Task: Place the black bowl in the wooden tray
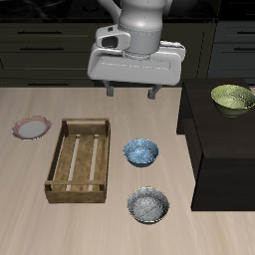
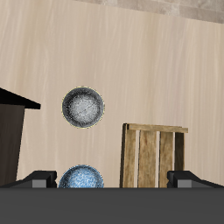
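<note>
Black bowl [image 1: 148, 206] with speckled grey inside, beside wooden tray [image 1: 79, 159]; gripper [image 1: 155, 93] seemingly open, empty.

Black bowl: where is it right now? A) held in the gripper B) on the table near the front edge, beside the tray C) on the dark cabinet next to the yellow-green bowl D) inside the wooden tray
B: the black bowl sits on the bare table, outside the empty wooden tray, with the blue bowl just behind it.

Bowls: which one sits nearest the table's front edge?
The black bowl, dark-rimmed with a speckled grey inside; the blue bowl sits farther back, the yellow-green bowl on the dark cabinet.
</note>
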Robot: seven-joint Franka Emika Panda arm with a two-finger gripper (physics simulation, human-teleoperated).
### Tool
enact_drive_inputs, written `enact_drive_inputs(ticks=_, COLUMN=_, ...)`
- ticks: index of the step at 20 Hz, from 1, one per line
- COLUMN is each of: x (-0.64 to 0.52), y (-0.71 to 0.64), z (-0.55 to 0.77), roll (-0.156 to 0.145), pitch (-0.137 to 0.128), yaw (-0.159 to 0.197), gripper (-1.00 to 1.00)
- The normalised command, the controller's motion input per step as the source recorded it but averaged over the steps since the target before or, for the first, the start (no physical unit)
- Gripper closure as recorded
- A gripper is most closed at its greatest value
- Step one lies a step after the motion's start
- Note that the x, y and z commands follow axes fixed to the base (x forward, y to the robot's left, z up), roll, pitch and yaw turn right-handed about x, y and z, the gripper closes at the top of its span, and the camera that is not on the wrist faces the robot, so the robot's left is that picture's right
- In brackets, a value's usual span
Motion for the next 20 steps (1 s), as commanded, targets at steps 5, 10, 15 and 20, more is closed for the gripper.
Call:
enact_drive_inputs(ticks=5, x=0.25, y=0.05, z=0.07, roll=0.012, pitch=-0.013, yaw=-0.038, gripper=-1.0)
enact_drive_inputs(ticks=10, x=0.18, y=0.05, z=0.1, roll=0.003, pitch=-0.031, yaw=0.025, gripper=-1.0)
enact_drive_inputs(ticks=15, x=0.21, y=-0.04, z=-0.03, roll=-0.011, pitch=-0.006, yaw=0.03, gripper=-1.0)
enact_drive_inputs(ticks=20, x=0.3, y=-0.2, z=-0.11, roll=-0.021, pitch=0.001, yaw=-0.059, gripper=-1.0)
